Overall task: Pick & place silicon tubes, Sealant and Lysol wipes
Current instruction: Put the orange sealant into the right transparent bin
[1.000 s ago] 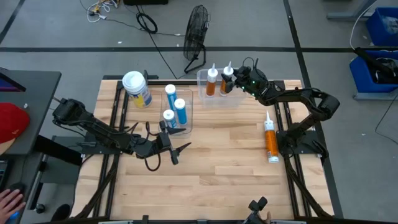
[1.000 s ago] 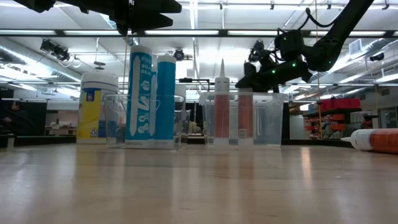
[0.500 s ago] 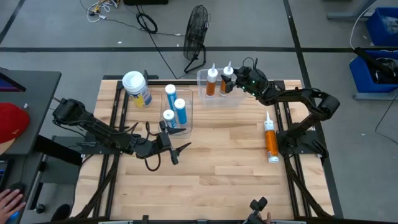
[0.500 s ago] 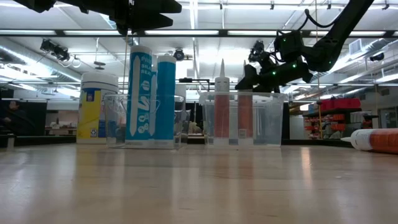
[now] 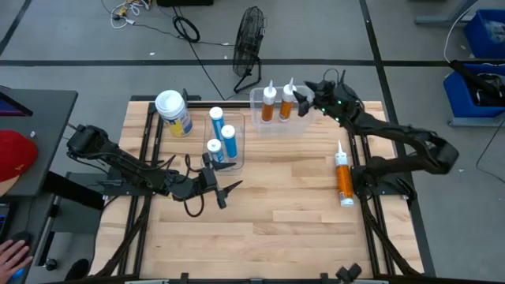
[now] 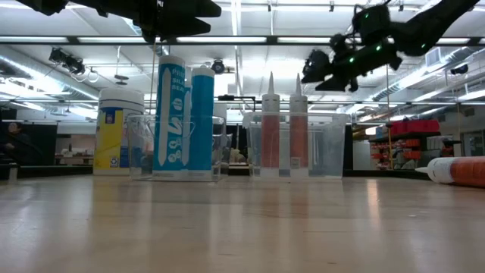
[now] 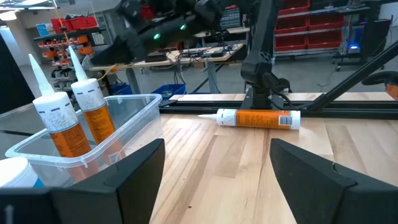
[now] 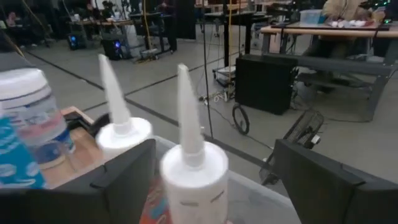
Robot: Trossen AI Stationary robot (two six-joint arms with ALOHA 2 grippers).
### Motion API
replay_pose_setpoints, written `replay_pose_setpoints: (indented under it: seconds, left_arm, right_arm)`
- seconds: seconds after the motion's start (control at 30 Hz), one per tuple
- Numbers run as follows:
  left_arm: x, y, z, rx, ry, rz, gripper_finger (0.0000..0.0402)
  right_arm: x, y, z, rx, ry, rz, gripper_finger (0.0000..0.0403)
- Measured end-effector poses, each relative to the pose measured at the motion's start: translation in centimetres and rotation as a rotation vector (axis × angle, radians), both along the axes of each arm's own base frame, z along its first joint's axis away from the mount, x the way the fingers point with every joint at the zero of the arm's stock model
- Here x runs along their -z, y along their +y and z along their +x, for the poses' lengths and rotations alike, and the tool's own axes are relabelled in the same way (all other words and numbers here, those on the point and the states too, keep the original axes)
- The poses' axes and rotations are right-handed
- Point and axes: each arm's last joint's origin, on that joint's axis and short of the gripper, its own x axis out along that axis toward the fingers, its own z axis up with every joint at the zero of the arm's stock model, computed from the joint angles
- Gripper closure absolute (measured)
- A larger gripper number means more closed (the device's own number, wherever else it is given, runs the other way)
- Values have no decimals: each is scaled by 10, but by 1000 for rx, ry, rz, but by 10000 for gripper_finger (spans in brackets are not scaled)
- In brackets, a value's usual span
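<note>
Two orange sealant tubes stand upright, nozzles up, in a clear bin at the far side. A third sealant tube lies on its side on the table at the right. Three blue silicone tubes stand in another clear bin. The Lysol wipes canister stands on its base left of them. My right gripper is open above the sealant bin, its fingers just right of the right-hand tube's nozzle without touching. My left gripper is open and empty near the blue tubes' bin.
A floor fan stands beyond the far edge. A person's hand and a red cap show beyond the table's left side. Bare wood spreads over the near half of the table.
My right gripper has risen from the top of the right-hand sealant tube and drawn a little toward the table's right edge. That tube now stands free and upright in the bin.
</note>
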Motion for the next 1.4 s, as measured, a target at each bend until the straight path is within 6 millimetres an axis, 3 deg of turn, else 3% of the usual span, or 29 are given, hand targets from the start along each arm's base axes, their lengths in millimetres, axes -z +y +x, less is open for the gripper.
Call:
replay_pose_setpoints:
  seconds: [0.23, 0.5, 0.67, 0.87, 1.1, 1.4]
  left_arm:
    - [0, 0, 0, -1, 1, 0, 109]
    - [1, 0, 0, -2, 7, 3, 109]
    - [2, 1, 0, -2, 19, 8, 109]
    - [2, 1, 0, -3, 21, 9, 109]
    - [2, 0, 0, -2, 19, 2, 109]
    - [4, 0, 0, -2, 32, -12, 109]
  right_arm:
    - [-21, 46, -16, 54, 35, 74, 82]
    - [-34, 97, -25, 178, 299, 354, 118]
    - [-31, 118, -44, 338, 428, 520, 126]
    - [-11, 128, -60, 491, 479, 749, 113]
    - [27, 127, -59, 551, 573, 979, 75]
    - [70, 121, -48, 651, 683, 1076, 63]
